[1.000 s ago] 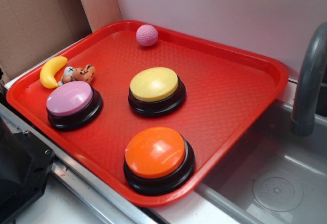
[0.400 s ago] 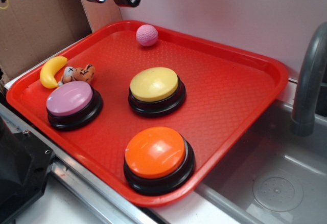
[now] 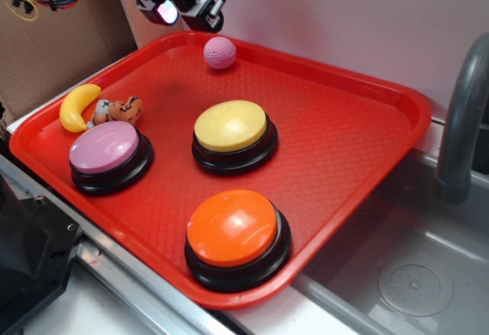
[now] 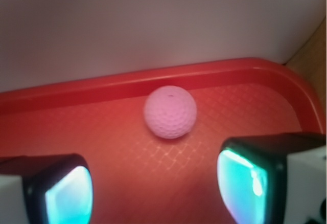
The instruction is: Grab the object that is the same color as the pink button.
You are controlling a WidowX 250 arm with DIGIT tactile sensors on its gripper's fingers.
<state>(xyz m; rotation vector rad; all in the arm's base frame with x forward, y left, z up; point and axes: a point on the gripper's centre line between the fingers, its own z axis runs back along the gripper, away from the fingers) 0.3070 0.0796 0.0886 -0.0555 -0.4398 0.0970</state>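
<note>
The object, a small pink dimpled ball (image 3: 220,52) (image 4: 170,112), rests at the back of the red tray (image 3: 328,121) close to its far rim. The pink button (image 3: 105,147), with its pale pink dome and black base, sits at the tray's front left. My gripper (image 3: 183,10) (image 4: 153,188) hovers above the tray's back left corner, up and to the left of the ball. It is open, with nothing between its two glowing fingertips. In the wrist view the ball lies ahead of the gap, apart from both fingers.
A yellow button (image 3: 231,127) stands mid-tray and an orange button (image 3: 233,228) near the front edge. A toy banana (image 3: 78,106) and a small brown figure (image 3: 118,110) lie at the left rim. A white wall backs the tray; a grey faucet (image 3: 462,121) and sink are right.
The gripper has come into the exterior view from the top left and moved down and right, closer to the pink ball. Nothing on the tray has moved.
</note>
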